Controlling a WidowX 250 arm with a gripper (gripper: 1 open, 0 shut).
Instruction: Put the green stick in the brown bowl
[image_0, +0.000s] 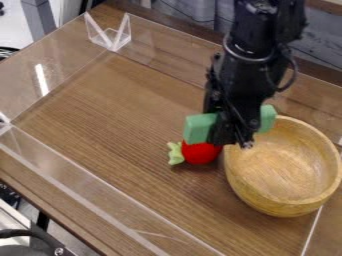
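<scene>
My gripper (235, 128) points down and is shut on the green stick (203, 127), which it holds crosswise; one green end shows left of the fingers and another (267, 117) on the right. The stick hangs above the table, right over the left rim of the brown bowl (283, 165). The bowl is a round light wooden one at the right front, and nothing lies in the part I can see. My black arm hides the middle of the stick.
A red round toy with small green leaves (197, 152) lies just left of the bowl, partly under the stick. Clear plastic walls (40, 160) fence the wooden table, with a clear bracket (110, 35) at the back left.
</scene>
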